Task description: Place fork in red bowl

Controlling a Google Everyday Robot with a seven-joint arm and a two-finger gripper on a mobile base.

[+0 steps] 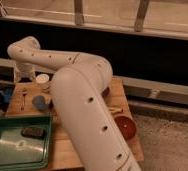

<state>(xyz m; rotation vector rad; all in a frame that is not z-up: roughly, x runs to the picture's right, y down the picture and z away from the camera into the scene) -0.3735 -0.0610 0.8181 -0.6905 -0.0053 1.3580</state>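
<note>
I can read no text, label, brand, number or sign anywhere in my camera view. The gripper (24, 76) hangs over the far left part of the wooden table (116, 92), at the end of the white arm.
</note>
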